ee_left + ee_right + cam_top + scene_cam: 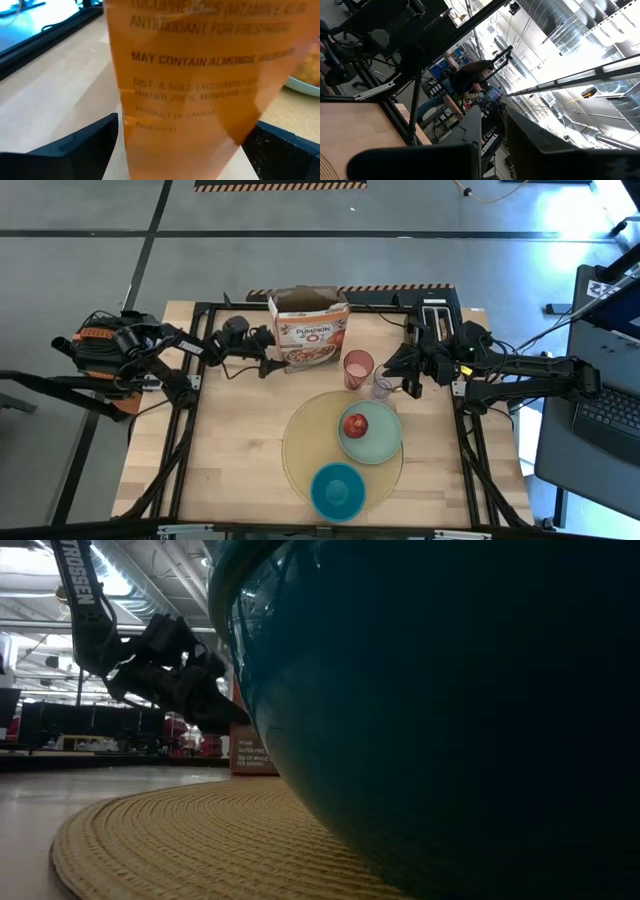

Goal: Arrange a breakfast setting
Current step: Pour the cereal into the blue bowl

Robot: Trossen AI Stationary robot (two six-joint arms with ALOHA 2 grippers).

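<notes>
A round yellow placemat (300, 442) lies on the table's near middle. On it are a pale green plate (385, 442) with a red apple (355, 425), and a blue bowl (338, 490), which fills the low view (450, 710). A pink cup (358, 368) and a clear mug (382, 388) stand just beyond the mat. An open cereal box (310, 330) stands upright at the far middle. My left gripper (270, 363) is open around the box's left side (180, 90). My right gripper (403, 375) is open by a narrow gap, beside the mug. Toast and spoon are out of view. My left gripper has one finger (75, 147) on each side of the cereal box's narrow orange side panel (175, 125), coming level from the table's left. I cannot tell whether the fingers touch the box. The box stands on the table.
A black frame (200, 380) runs along the table's left, right and far sides. Bare wood lies left of the placemat (230, 440). A laptop (610, 420) sits off the table's right edge. A person shows far off in the right wrist view (465, 80).
</notes>
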